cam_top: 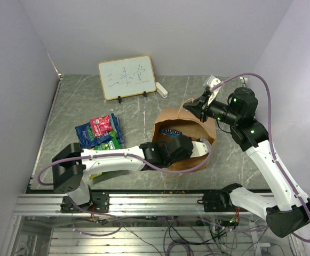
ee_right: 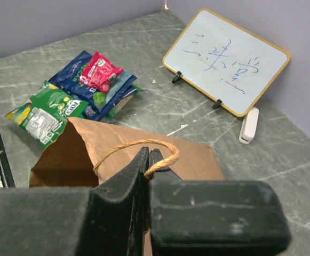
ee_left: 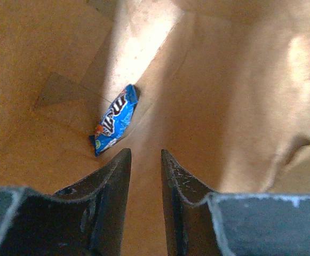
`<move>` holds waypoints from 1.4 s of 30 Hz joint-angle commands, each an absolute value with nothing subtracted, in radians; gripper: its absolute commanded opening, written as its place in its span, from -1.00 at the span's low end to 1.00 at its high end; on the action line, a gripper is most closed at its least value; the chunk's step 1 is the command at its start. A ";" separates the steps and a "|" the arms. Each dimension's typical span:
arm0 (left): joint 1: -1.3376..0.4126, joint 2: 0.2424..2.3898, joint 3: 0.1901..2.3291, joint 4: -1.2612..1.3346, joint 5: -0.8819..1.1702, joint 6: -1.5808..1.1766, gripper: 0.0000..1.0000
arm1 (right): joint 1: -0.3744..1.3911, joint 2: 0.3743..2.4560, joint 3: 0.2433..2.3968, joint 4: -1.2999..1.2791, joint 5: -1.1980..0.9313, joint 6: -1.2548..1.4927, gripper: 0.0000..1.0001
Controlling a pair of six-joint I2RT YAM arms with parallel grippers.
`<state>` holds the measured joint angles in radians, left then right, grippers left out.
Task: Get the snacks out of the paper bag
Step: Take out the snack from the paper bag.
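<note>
The brown paper bag [cam_top: 206, 133] stands open in the middle of the table. My left gripper [ee_left: 145, 154] is open and empty inside the bag, its wrist filling the bag's mouth in the top view [cam_top: 179, 148]. A blue snack packet [ee_left: 114, 120] lies on the bag's floor just ahead of my left finger, apart from it; it also shows in the top view [cam_top: 171, 130]. My right gripper [ee_right: 148, 154] is shut on the bag's twisted handle loop [ee_right: 168, 152] and holds the far rim up [cam_top: 196, 108]. Several snacks, red-pink [ee_right: 101, 70], green [ee_right: 48, 109] and blue [ee_right: 74, 66], lie outside the bag on the left [cam_top: 98, 132].
A white framed board with writing [cam_top: 127, 77] stands at the back, with a small white block [cam_top: 161, 89] beside it. Grey walls close in the back and both sides. A metal rail [cam_top: 144, 202] runs along the near edge.
</note>
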<state>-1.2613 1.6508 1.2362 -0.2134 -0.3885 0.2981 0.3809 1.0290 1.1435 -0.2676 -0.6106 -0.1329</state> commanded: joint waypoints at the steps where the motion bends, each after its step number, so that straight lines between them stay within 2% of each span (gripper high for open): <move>1: -1.212 1.712 1.271 -0.165 -0.276 0.333 -0.18 | 0.379 1.014 1.167 -0.283 -0.599 -0.141 -1.00; 9: -1.147 1.811 1.292 -0.130 -0.240 0.328 -0.18 | 0.379 1.014 1.180 -0.291 -0.596 -0.141 -1.00; 24: -1.098 2.012 1.413 -0.100 -0.446 0.321 0.29 | 0.379 1.025 1.204 -0.297 -0.616 -0.140 -1.00; 31: -1.060 2.128 1.516 -0.120 -0.508 0.341 0.27 | 0.379 1.026 1.221 -0.308 -0.626 -0.137 -1.00; 34: -1.048 2.165 1.550 -0.137 -0.508 0.349 0.10 | 0.379 1.023 1.224 -0.308 -0.628 -0.131 -1.00; 40: -1.043 2.145 1.543 -0.163 -0.497 0.365 -0.47 | 0.379 1.013 1.213 -0.306 -0.615 -0.127 -1.00; 42: -1.045 2.128 1.554 -0.190 -0.479 0.351 -0.60 | 0.379 1.010 1.203 -0.299 -0.610 -0.124 -1.00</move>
<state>-1.0454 2.1639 1.5272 -0.1581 -0.4850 0.3538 0.3805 1.0290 1.1973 -0.3088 -0.6167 -0.1349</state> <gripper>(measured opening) 0.251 0.009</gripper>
